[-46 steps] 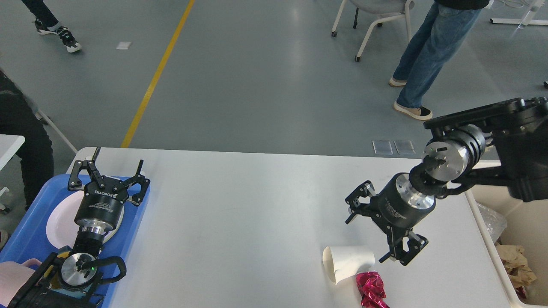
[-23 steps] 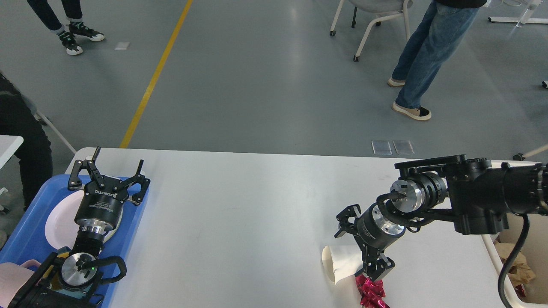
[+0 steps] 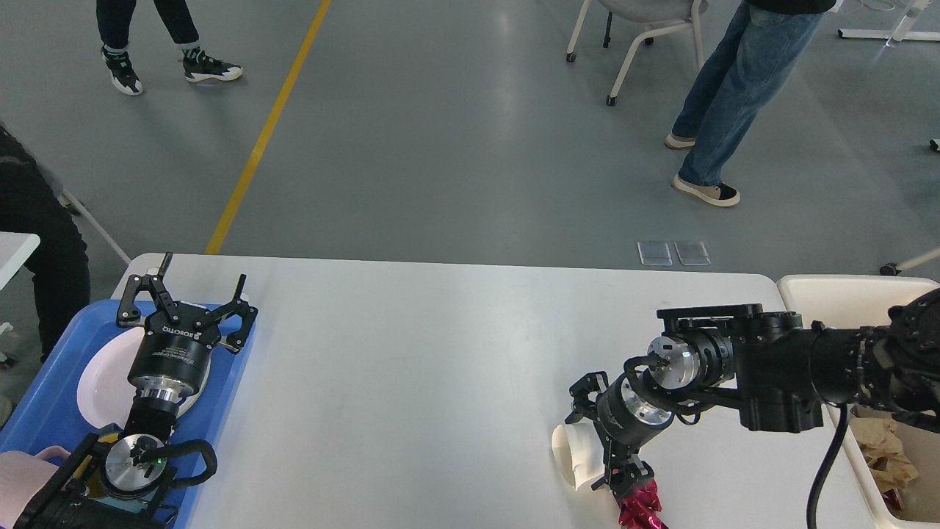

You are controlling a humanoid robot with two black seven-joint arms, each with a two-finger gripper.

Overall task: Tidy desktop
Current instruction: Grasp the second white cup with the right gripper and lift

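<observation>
The white desktop (image 3: 411,353) fills the lower view. A white paper cup (image 3: 571,457) lies on its side near the front right, with a crumpled red foil wrapper (image 3: 637,507) just right of it. My right gripper (image 3: 604,435) is low over the cup, open, with one finger behind it and one in front, next to the wrapper. My left gripper (image 3: 187,292) is open and empty, above the far end of a blue tray (image 3: 236,382).
The blue tray holds a white plate (image 3: 99,378) and a pink item (image 3: 18,477) at the left edge. A beige bin (image 3: 844,292) with crumpled paper (image 3: 881,450) stands off the table's right end. People and a chair are on the floor beyond.
My right arm has come down and to the left, bringing the open gripper from above the table down around the paper cup. The left arm has not moved.
</observation>
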